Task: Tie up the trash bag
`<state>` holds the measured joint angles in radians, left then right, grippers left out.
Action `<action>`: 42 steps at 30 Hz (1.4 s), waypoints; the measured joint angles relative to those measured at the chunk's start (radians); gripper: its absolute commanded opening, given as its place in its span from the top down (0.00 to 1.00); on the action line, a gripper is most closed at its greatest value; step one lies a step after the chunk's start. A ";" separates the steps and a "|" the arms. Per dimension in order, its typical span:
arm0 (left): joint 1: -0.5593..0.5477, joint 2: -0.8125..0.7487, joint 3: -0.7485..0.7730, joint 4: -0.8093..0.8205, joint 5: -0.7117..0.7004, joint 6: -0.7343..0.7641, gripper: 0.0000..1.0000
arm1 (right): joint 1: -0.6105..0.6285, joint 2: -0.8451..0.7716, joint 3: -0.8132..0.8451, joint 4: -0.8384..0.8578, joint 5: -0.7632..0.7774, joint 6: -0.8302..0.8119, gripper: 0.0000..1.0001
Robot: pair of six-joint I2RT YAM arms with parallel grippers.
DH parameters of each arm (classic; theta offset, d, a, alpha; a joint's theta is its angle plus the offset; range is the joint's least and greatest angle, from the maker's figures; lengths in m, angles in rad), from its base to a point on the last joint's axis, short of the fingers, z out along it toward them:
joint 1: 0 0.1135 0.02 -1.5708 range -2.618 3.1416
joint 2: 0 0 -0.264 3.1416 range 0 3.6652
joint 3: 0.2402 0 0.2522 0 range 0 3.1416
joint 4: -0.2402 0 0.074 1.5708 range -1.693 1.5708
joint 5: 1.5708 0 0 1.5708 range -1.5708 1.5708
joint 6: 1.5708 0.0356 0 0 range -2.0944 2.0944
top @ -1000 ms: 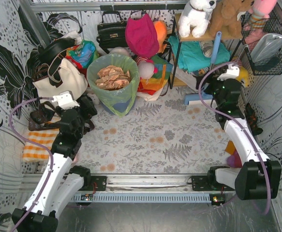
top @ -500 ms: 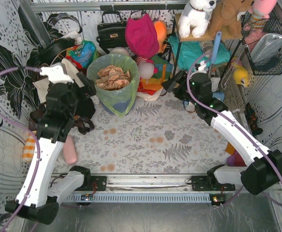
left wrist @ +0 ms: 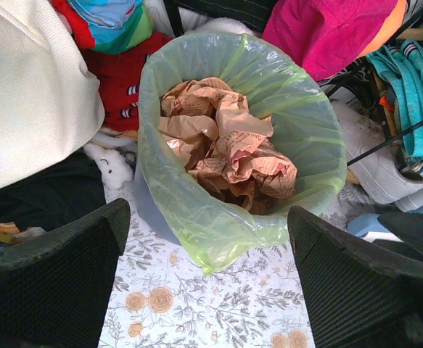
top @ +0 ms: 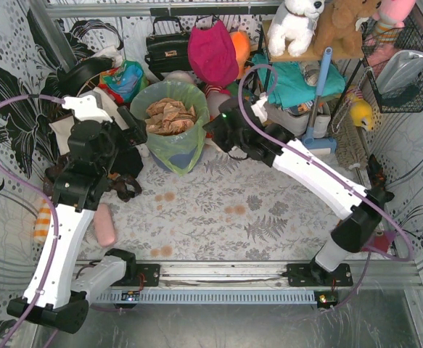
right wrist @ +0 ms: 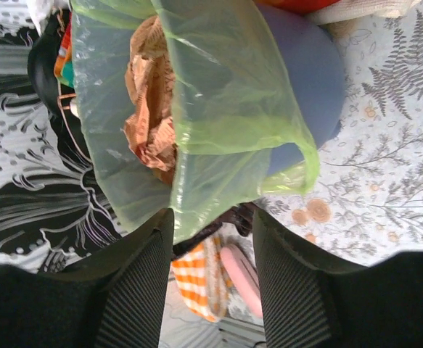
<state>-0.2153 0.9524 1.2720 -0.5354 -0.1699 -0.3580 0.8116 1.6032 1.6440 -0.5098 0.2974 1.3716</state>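
The trash bag [top: 169,119] is light-green translucent plastic lining a round blue-grey bin [right wrist: 305,72], with crumpled brown paper [left wrist: 226,148] inside; its mouth is open and its rim is folded over the bin. My left gripper [top: 129,129] is just left of the bag. In the left wrist view it [left wrist: 207,290] is open and empty, on the near side of the bag [left wrist: 196,210]. My right gripper [top: 215,130] is at the bag's right side. In the right wrist view it [right wrist: 211,279] is partly open and closing, and the bag's hanging flap [right wrist: 218,174] reaches down to its fingertips.
A cream tote bag [top: 88,119] stands left of the bin, with dark bags below it. A pink object [top: 106,225] and an orange-striped cloth [top: 43,221] lie at the left. A magenta bag [top: 212,51], a black handbag [top: 166,47] and a shelf with plush toys [top: 298,25] crowd the back.
My right arm has swung far left, from the right side to the bag's right edge. My left arm rose and moved up beside the bag, then held there.
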 measured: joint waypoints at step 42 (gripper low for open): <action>0.000 0.034 -0.001 -0.045 0.003 0.005 0.02 | 0.079 0.350 0.441 -0.268 0.114 0.194 1.00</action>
<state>-0.2153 0.9859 1.2709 -0.5808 -0.1669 -0.3527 0.8902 1.9530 2.0850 -0.7780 0.4110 1.5654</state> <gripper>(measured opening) 0.979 0.117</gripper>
